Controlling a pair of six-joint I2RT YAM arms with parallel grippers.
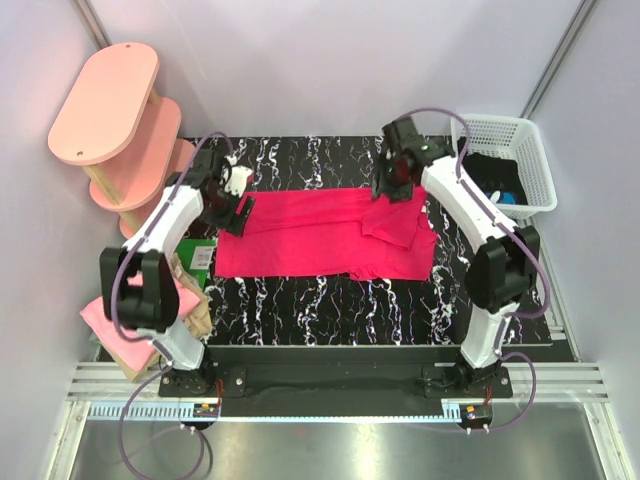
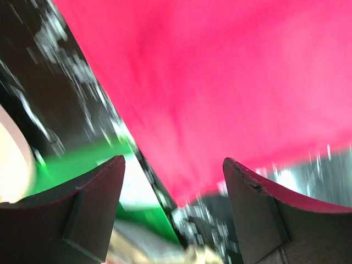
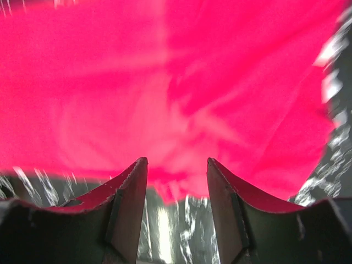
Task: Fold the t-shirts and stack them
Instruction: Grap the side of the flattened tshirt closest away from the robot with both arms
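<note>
Well, the left gripper (image 2: 173, 162) had its two fingers (image 2: 93, 203) wide apart, and nothing was between them. It hung by the shirt's end at about 9 o'clock on the table (image 1: 330, 305). It did not touch the cloth. The right gripper (image 3: 177, 162) had a smaller gap and held nothing too. The shirt's edge lay just past its tips. It was up near 1 o'clock, over the shirt's far corner.

The crimson-pink t-shirt (image 1: 310, 235) lay flat in the middle of the table, stretched from 9 o'clock to 3 o'clock. At the 3 o'clock end, a flap of it was folded over on top.

I think the shirt was soft, thin and light. It would not break. It would flop and sag if it was picked up at one spot only. It might also slide on the smooth table top. The best places to pinch looked like the two far corners, one for each gripper, right at the edge. The cloth was thin, so the fingers would need to close almost all the way.

Farther out, a white basket (image 1: 500, 122) sat at 2 o'clock and pink shelves (image 1: 105, 100) stood at 10 o'clock.
</note>
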